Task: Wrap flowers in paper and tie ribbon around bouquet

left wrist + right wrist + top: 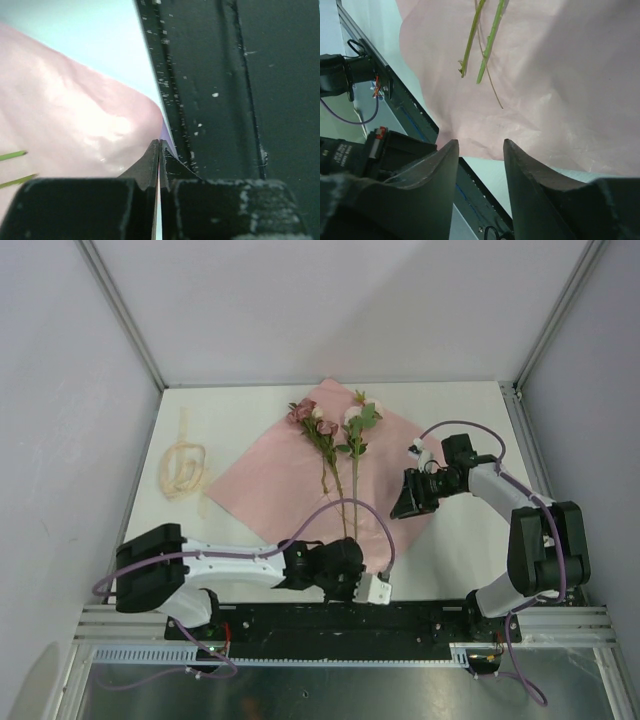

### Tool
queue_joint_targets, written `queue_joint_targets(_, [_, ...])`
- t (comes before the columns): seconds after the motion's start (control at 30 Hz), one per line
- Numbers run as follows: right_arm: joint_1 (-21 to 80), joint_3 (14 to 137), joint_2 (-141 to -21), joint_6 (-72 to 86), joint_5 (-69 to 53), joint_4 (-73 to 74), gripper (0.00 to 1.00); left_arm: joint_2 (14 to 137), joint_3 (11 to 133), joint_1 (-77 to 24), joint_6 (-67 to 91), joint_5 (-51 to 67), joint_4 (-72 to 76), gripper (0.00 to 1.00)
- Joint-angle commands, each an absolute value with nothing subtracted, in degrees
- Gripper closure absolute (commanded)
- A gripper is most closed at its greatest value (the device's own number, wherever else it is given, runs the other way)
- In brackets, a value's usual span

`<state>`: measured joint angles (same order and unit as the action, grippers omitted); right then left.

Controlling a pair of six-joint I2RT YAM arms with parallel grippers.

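Lying on white walled table (230,410), paper (280,475); left tool (159,150) pinches corner, right tool (480,149) released.

Left end effector (159,146) closed — right (480,143) parted

From above, my left gripper (343,570) covered the near corner of the paper (265,480), so the pinched part was hidden and my fingertips could not be seen. The ribbon (183,468) was too small to tell how its loops lay. My left wrist camera blurred the paper and cut the flowers (335,440) off at its left edge, leaving two stem tips. My right wrist camera cut off the flower heads at its top edge.
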<state>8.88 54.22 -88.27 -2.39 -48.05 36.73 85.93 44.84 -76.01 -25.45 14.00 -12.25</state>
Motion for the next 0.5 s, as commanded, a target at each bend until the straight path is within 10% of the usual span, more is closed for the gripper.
queue_joint_targets(0.0, [9.1, 54.0, -85.9, -6.6, -51.0, 38.4, 0.51, 81.9, 48.0, -72.4, -24.7, 16.1, -12.6, 1.00])
queue_joint_targets(0.47, [13.1, 44.4, -83.4, -12.7, -63.0, 32.9, 0.29, 90.8, 52.7, -57.6, -19.2, 22.7, -12.4, 1.00])
